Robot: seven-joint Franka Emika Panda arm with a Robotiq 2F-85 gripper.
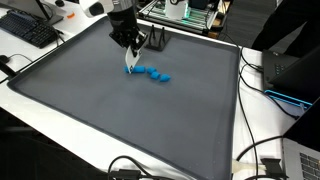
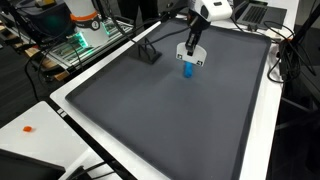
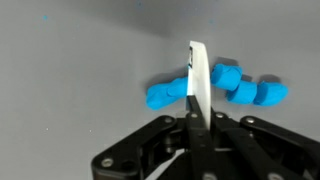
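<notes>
wrist view, fingers (image 3: 190,122) clamped on white blade (image 3: 197,70) — pointing straight out, blue chain (image 3: 165,95) crosswise

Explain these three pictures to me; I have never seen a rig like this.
This is a robot arm ending in a two-fingered gripper. Two pictures come from cameras standing outside it, at different places; the third comes from a camera on its wrist, looking along the gripper. Below it lies a dark grey mat. On the mat is a row of small blue pieces. The gripper is shut on a broad, thin white blade that reaches down to the blue pieces; whether it touches them I cannot tell.
</notes>
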